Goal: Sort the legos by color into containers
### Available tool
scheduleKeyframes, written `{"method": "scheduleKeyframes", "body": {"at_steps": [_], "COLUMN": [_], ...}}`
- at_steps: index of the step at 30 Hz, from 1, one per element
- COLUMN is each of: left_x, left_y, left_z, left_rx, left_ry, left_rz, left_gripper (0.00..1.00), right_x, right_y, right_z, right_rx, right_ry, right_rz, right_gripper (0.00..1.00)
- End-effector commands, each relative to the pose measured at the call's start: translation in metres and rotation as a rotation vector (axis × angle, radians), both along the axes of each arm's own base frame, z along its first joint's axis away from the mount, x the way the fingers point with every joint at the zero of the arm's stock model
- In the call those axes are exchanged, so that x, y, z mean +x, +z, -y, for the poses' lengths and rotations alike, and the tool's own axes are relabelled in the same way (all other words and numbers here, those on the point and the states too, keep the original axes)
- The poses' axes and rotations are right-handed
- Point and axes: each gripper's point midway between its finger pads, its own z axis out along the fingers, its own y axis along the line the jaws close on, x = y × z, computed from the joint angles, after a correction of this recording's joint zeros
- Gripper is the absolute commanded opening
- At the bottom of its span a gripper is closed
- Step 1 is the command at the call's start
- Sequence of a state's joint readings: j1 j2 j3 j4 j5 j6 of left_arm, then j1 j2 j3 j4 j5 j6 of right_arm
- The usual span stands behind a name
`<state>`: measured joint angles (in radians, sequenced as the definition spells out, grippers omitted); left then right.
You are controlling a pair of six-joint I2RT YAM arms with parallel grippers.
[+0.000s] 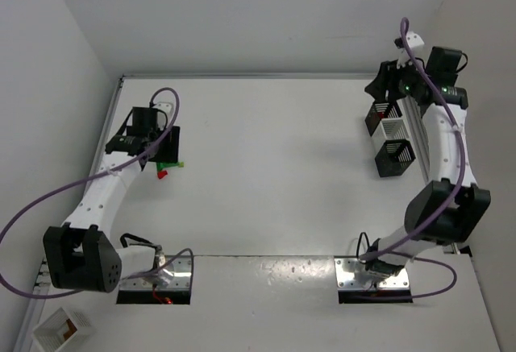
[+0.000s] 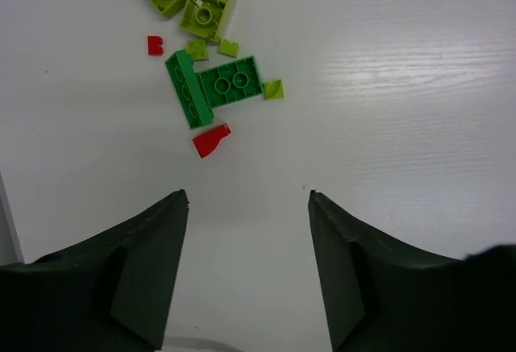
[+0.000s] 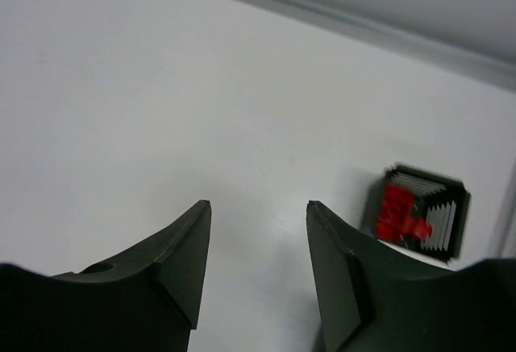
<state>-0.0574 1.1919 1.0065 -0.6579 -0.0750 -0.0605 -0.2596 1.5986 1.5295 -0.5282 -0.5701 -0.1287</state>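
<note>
White table (image 2: 403, 86) lies under both grippers. On it, the left gripper (image 2: 246, 199) has its jaws apart, holding nothing; green, lime and red legos (image 2: 214, 86) lie loose just ahead. The right gripper (image 3: 258, 207) is also spread and empty, and a bin (image 3: 442, 223) with red legos (image 3: 397, 211) inside sits near, to its right.

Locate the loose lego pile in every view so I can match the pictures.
Top external: lego pile far left, on the table at the tip of the left tool.
Left wrist: upper left, ahead of the open tool.
Right wrist: not in it; only a black bin holding red bricks.
Shared landmark: the left tool, in the top and left wrist views.
</note>
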Motion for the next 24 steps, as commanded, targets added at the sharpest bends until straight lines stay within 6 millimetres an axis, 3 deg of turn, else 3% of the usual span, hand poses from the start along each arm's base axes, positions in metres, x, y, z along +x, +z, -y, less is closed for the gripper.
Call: {"method": "scheduleKeyframes", "body": {"at_steps": [1, 4, 7, 12, 19, 24], "left_x": [0.009, 0.004, 0.007, 0.006, 0.001, 0.003], "left_y": [-0.014, -0.034, -0.036, -0.058, -0.1, -0.112], "left_z": [-0.007, -0.014, -0.016, -0.023, -0.038, -0.043], "left_rx": [0.022, 0.018, 0.027, 0.025, 0.006, -0.005], "left_ry": [-0.002, 0.01, 0.017, 0.037, 0.067, 0.064], "left_rz": [-0.04, -0.101, -0.102, -0.177, -0.333, -0.351], "left_gripper": [0.64, 0.61, 0.6, 0.62, 0.71, 0.72], "right_x": [-0.015, -0.028, -0.039, -0.052, -0.06, -0.064], "right_y": [0.028, 0.029, 0.017, -0.005, -0.024, -0.027], "right_z": [-0.044, -0.062, -0.076, -0.103, -0.12, -0.132], "right_rx": [0.135, 0.175, 0.199, 0.2, 0.177, 0.19], "right_ry": [0.151, 0.207, 0.241, 0.284, 0.279, 0.289], "right_rz": [0.07, 0.044, 0.0, -0.07, -0.117, -0.117], "right_gripper": [0.52, 0.48, 0.48, 0.48, 0.47, 0.47]}}
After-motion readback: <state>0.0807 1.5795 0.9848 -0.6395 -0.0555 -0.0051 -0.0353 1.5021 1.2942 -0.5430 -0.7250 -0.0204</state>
